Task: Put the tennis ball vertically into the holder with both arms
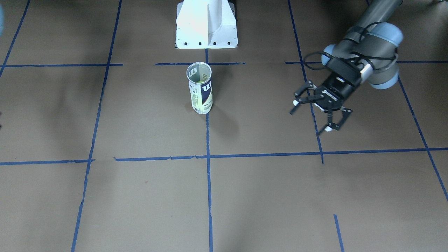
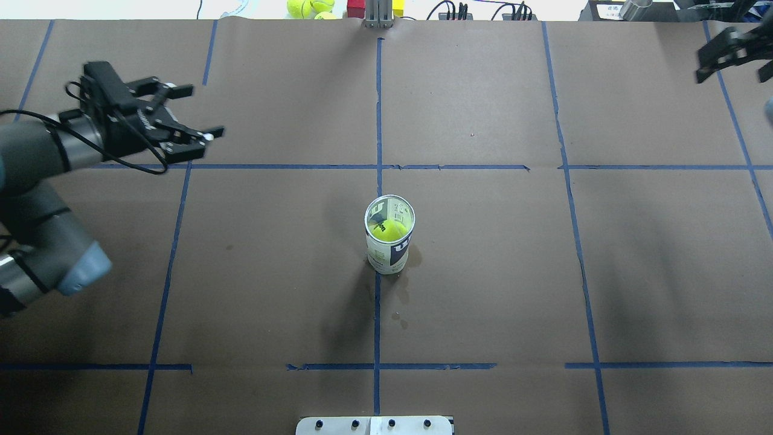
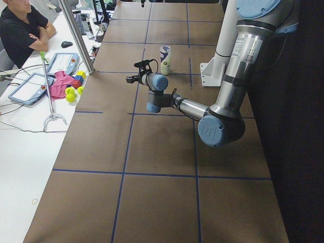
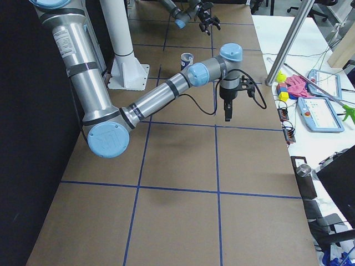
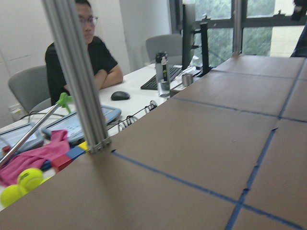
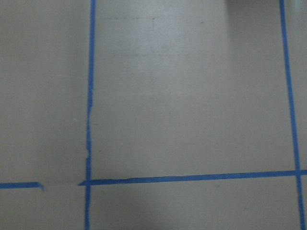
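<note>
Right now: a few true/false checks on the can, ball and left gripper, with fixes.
1. The can stands upright. True.
2. The ball lies on the table beside the can. False: the ball sits inside the can.
3. The left gripper is open. True.
4. The left gripper is clamped on the can's rim. False: it is off to the side, well apart from the can, holding nothing.
</note>
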`<act>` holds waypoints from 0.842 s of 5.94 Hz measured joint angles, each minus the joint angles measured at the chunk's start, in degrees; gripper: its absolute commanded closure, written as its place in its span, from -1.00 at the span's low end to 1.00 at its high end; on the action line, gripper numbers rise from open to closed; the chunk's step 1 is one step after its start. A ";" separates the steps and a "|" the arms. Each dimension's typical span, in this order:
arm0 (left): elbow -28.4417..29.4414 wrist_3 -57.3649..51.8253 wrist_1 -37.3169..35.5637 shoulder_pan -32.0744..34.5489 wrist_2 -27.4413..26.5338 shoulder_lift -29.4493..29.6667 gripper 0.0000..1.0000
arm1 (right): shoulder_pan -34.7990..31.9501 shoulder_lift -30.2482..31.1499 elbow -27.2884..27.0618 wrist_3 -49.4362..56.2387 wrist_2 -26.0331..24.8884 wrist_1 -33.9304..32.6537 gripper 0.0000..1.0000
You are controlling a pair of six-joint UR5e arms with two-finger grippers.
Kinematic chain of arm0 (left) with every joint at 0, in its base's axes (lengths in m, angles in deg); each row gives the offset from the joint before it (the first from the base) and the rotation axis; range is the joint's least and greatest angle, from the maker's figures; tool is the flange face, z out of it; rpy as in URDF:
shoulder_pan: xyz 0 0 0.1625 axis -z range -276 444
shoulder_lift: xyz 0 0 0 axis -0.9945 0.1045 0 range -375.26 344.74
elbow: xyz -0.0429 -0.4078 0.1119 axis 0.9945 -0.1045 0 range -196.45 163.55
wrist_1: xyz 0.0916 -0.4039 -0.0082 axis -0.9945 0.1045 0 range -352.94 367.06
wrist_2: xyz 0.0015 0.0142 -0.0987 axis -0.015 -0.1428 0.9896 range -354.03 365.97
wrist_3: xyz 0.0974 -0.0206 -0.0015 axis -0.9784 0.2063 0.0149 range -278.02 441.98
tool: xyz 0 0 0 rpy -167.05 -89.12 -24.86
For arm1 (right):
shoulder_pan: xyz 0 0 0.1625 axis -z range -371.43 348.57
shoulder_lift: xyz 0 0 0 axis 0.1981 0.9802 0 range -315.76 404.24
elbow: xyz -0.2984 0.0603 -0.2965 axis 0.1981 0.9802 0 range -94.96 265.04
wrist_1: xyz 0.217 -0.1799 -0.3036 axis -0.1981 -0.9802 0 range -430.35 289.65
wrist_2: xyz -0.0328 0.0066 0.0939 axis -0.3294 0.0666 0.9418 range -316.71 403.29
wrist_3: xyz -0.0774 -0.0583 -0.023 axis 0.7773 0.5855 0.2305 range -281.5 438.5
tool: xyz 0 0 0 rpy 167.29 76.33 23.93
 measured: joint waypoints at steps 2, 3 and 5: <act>0.31 0.31 -13.29 6.99 3.42 -3.89 -0.99 | -4.91 0.47 4.08 4.35 0.55 0.06 -1.00; 0.40 0.55 -20.46 10.53 3.68 -5.54 -0.99 | -5.43 0.71 6.36 7.26 0.66 1.14 -1.00; 0.32 0.33 -35.31 20.72 12.31 -7.25 -0.99 | -5.99 3.23 11.88 16.98 2.88 6.37 -1.00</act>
